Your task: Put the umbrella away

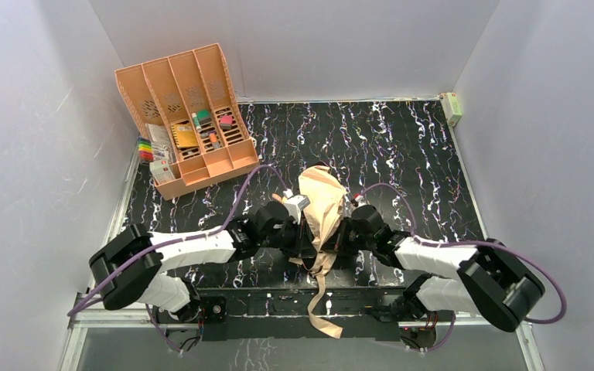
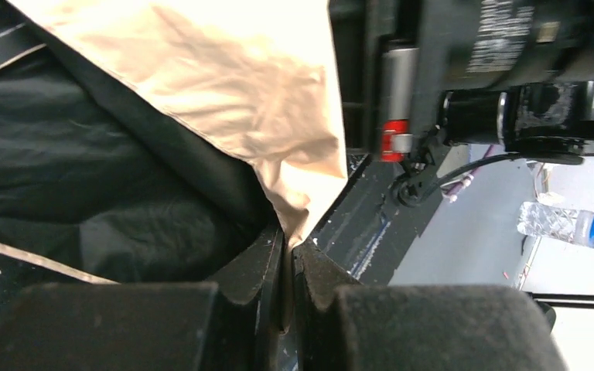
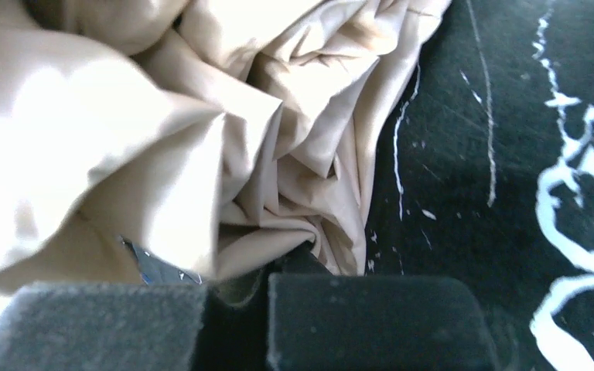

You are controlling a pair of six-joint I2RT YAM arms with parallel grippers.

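Umbrella lies crumpled toward 6 o'clock on the bench, between both wrists, with its strap trailing over the near edge. You see the left fingers pinching a fabric corner. The right fingers press together on a fold.

The left arm and right arm have smooth white shells between bulky, rounded black joints. A purple cable runs along each. The bases are black. The left gripper and right gripper have blunt black fingers with a matte, felt-like surface. A black housing bears white print, beside a silver cylinder and a red tab.
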